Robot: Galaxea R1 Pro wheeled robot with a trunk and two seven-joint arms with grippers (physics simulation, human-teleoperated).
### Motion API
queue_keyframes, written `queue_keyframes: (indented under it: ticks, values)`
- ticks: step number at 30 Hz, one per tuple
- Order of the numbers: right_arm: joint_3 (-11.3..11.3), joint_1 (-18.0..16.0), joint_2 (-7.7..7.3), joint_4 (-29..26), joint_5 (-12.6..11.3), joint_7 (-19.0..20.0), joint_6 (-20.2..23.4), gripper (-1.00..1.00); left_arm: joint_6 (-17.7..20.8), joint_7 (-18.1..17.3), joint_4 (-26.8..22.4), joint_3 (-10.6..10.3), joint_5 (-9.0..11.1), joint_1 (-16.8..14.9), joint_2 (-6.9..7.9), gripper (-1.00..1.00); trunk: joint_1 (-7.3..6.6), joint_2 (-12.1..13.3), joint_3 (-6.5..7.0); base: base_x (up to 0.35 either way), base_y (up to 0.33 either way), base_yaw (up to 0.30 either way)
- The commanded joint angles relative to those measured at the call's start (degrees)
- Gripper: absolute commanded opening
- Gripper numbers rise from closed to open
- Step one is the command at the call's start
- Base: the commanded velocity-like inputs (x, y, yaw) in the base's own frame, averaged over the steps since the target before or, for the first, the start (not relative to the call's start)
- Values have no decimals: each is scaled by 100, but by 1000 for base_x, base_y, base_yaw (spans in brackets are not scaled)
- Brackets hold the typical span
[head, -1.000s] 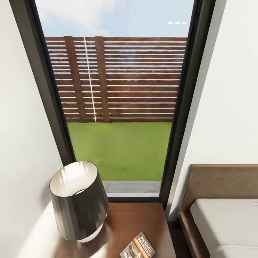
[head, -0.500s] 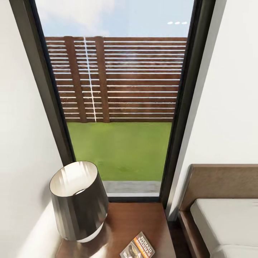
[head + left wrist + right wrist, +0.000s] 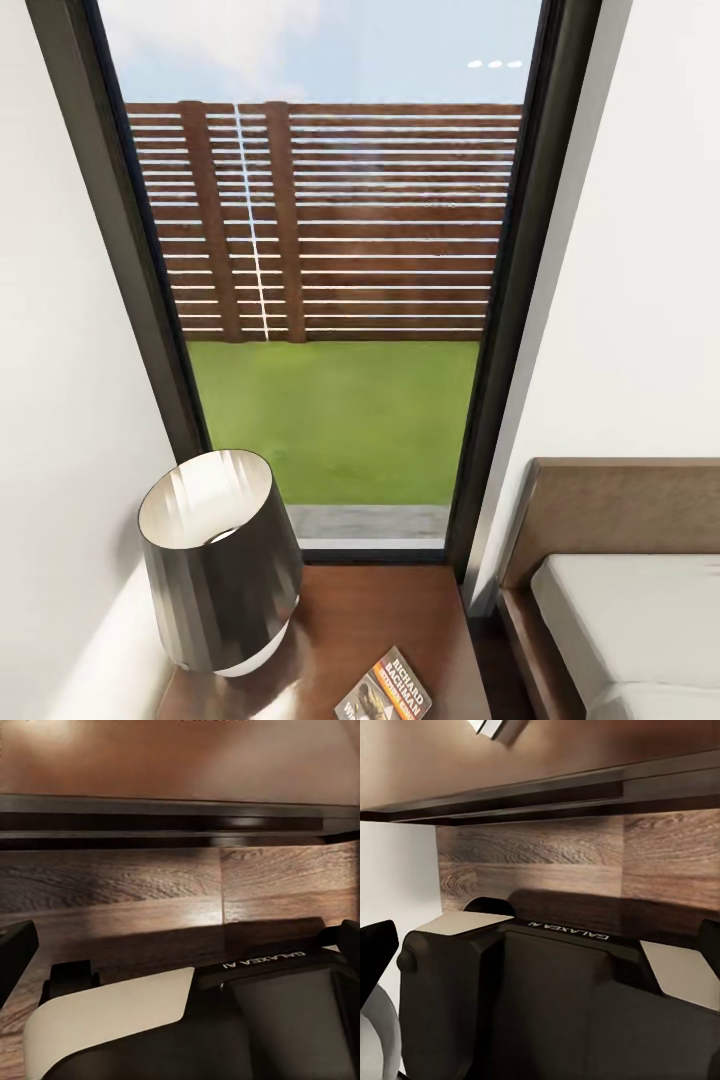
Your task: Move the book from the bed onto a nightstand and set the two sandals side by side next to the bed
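The book, dark with an orange band and white lettering, lies flat on the front part of the dark-brown nightstand, cut off by the lower edge of the head view. The bed, with its brown headboard and pale mattress, stands right of the nightstand. The sandals are out of view. In the left wrist view my left gripper is open, its black fingertips at the picture's sides with nothing between them. My right gripper is open the same way, fingertips spread, above the robot's dark body and the wood floor.
A dark conical lamp occupies the nightstand's left half, close to the white wall. Behind it a tall dark-framed window shows a slatted fence and grass. A narrow floor gap separates nightstand and bed.
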Motion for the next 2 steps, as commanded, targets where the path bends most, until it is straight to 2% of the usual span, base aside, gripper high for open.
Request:
queue_keyframes:
  ticks: [1, 2]
  values:
    - [49, -9, 1, 21, -51, 27, -26, 100, -3, -32, 9, -12, 57, -4, 2, 100, 0, -3, -6, 0, 0, 0]
    - [49, -9, 2, 21, -51, 27, -26, 100, -3, -32, 10, -12, 57, -4, 1, 100, 0, -3, -6, 0, 0, 0]
